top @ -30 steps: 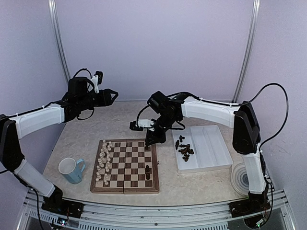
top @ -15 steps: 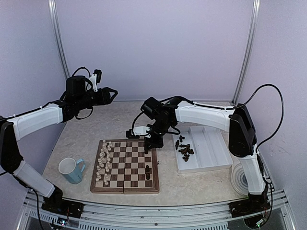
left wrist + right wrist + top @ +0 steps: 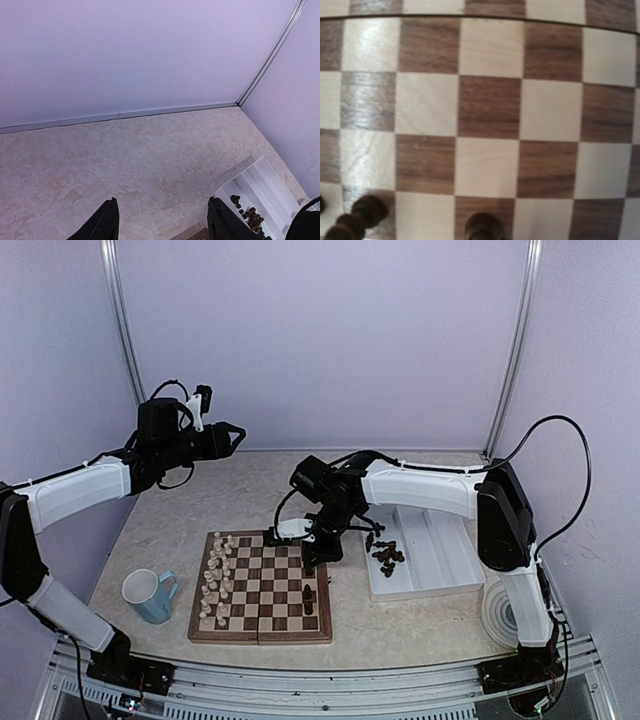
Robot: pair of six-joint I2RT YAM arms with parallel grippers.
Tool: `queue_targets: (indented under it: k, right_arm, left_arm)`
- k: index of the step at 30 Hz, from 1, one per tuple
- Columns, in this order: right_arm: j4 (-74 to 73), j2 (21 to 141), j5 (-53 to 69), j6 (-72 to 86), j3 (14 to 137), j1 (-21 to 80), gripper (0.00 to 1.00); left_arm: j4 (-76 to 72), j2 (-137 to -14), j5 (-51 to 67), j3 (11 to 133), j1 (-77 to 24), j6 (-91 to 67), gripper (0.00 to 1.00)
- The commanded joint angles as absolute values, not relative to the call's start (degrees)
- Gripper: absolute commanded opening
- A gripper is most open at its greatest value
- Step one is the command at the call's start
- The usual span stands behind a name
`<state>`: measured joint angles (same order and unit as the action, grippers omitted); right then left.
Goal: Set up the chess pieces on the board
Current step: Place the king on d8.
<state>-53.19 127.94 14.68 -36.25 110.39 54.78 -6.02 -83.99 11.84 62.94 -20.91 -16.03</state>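
Right claw (image 3: 316,552), fingers pressed together, has moved nearer, from the far right corner of the board (image 3: 262,585) to above its right-hand squares. Left claw (image 3: 232,437) stays spread, raised at far left. Most dark chess pieces (image 3: 386,553) lie in the tray (image 3: 440,540); two stand on the board's right side.

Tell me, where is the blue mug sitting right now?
In the top view, the blue mug stands upright on the table's near left side, just left of the board and its rows of cream pieces.
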Motion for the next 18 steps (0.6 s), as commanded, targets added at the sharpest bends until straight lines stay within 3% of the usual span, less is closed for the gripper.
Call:
queue_targets:
  k: [1, 9, 12, 18]
  right_arm:
    - [-55.3, 126.7, 15.1, -37.0, 108.3, 56.2, 0.05]
    - [-55.9, 123.8, 15.5, -37.9, 109.0, 56.1, 0.46]
    - [-56.3, 121.5, 18.2, -39.3, 108.5, 55.2, 0.52]
    - [-56.5, 120.6, 20.9, -39.5, 108.5, 52.8, 0.54]
  left_arm:
    - [-7.1, -82.9, 12.9, 62.4, -20.4, -16.0, 0.61]
    - [-7.2, -83.3, 13.5, 62.4, -20.4, -16.3, 0.61]
    - [-7.1, -83.4, 13.7, 62.4, -20.5, -16.3, 0.62]
    - [-7.1, -83.7, 14.2, 62.5, -20.4, -16.4, 0.64]
